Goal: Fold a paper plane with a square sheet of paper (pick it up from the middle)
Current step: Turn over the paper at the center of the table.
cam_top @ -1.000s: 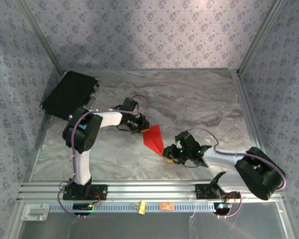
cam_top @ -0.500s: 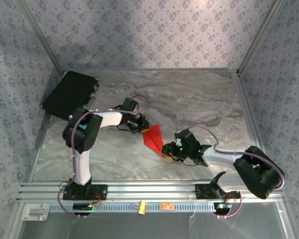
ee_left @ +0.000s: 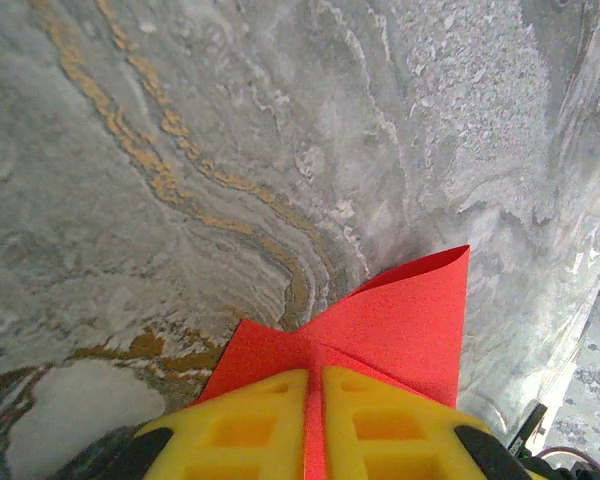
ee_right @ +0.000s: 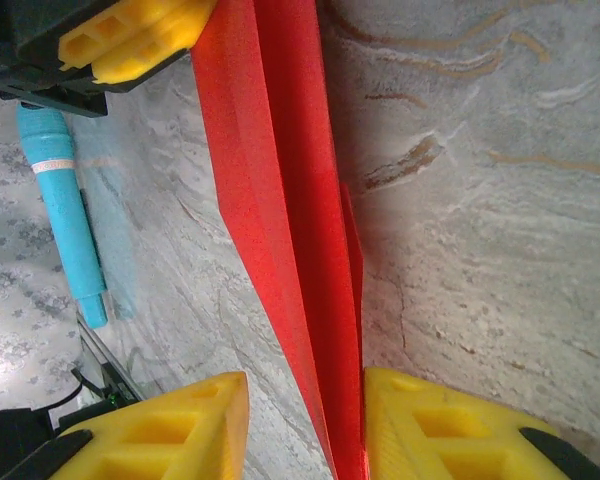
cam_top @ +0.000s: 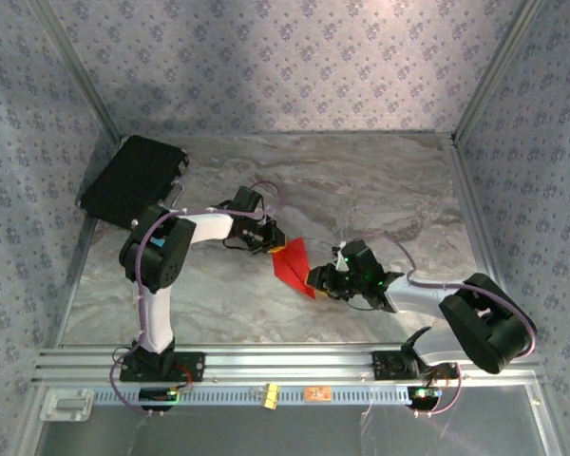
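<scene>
The square sheet of paper, bright red, is folded into a narrow pointed dart with a centre ridge and lies mid-table between both grippers. My left gripper is shut on its wide end; in the left wrist view the yellow fingers pinch the ridge of the red paper just over the marble. My right gripper is at the pointed end. Its jaws are open around the red paper, which rests against the right finger, with a gap to the left finger.
A black rectangular case lies at the back left by the wall. A blue tool lies on the table left of the paper. An aluminium rail runs along the near edge, with a small orange tag below it.
My right gripper has moved slightly away from the near edge and up a little, closing in on the paper's pointed end. The left gripper and the paper have stayed in place.
</scene>
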{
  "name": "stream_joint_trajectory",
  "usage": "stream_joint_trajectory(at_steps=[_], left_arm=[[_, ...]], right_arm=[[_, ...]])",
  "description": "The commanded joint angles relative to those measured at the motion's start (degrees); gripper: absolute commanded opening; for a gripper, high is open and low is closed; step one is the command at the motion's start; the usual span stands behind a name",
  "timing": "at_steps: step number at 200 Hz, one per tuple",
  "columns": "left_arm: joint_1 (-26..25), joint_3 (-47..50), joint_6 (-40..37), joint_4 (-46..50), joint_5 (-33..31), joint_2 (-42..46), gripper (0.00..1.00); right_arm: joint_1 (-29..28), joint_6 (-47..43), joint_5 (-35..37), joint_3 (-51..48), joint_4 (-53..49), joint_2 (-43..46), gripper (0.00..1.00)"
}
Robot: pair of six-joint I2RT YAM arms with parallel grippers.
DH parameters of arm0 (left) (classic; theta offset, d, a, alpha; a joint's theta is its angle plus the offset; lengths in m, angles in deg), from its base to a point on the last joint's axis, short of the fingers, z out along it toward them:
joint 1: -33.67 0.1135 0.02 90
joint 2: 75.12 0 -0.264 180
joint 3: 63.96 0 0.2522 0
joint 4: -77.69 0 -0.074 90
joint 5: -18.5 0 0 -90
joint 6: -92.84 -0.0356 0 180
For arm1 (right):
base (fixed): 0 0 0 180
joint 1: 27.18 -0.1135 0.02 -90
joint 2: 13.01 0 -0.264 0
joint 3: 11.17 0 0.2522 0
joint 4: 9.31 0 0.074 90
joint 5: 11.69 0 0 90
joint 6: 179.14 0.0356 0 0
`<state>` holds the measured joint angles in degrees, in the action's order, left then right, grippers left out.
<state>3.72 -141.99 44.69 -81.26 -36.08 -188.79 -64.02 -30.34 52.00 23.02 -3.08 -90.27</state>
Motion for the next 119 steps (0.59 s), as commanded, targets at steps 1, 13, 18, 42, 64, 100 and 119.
stream_joint_trajectory(at_steps=[1, 13, 18, 42, 64, 100, 119], left_arm=[[0.72, 1.78, 0.14, 3.61, -3.40, -0.22, 0.13], [0.62, 1.71, 0.16, 3.61, -3.34, -0.24, 0.13], [0.69, 1.70, 0.11, 3.61, -3.42, -0.19, 0.13], [0.59, 1.78, 0.13, 3.61, -3.51, -0.21, 0.13], [0.52, 1.72, 0.12, 3.61, -3.52, -0.23, 0.13], [0.52, 1.69, 0.12, 3.61, -3.44, -0.22, 0.13], [0.54, 1.70, -0.05, 3.48, -3.05, -0.19, 0.14]], right_arm=[[0.51, -1.83, -1.99, 1.28, 2.14, -0.94, 0.35], [0.67, -1.89, -2.44, 1.44, 2.46, -1.60, 0.35], [0.72, -1.85, -2.64, 1.48, 2.58, -1.84, 0.35], [0.91, -2.10, -2.89, 1.37, 3.65, -2.69, 0.33], [1.07, -2.28, -3.03, 1.37, 3.74, -3.31, 0.32], [1.43, -2.25, -3.25, 0.93, 5.29, -4.21, 0.28], [1.60, -2.46, -3.40, 0.93, 5.50, -4.58, 0.26]])
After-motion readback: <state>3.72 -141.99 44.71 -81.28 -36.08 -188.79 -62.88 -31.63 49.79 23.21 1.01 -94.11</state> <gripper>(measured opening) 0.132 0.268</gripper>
